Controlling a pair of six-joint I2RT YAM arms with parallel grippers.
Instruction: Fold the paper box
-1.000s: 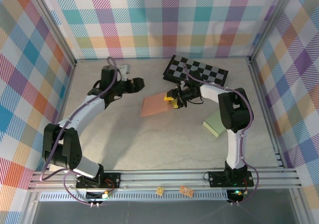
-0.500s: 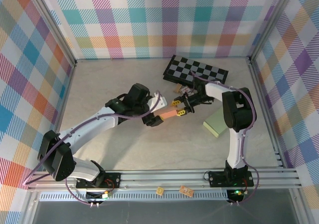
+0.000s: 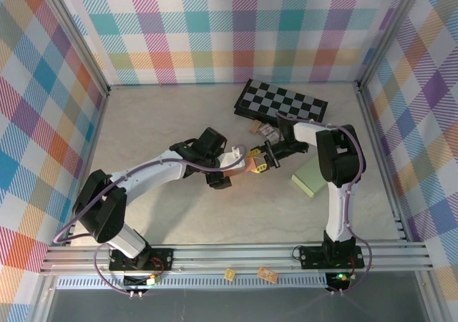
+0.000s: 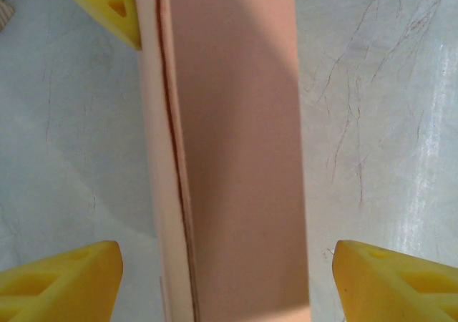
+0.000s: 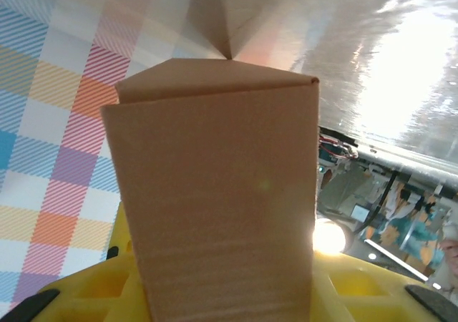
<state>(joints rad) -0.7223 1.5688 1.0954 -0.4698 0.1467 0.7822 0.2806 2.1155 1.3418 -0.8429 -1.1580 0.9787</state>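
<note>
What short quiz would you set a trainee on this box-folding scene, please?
1. Which gripper is shut on the salmon-pink folded paper box?
2. True or false: the left gripper is clamped tight onto the box.
3. Which of these is also in the scene? A: a black-and-white checkered board. B: a red bowl. C: a blue towel.

Key
1. The right gripper.
2. False: its jaws stand open on either side of the box.
3. A.
</note>
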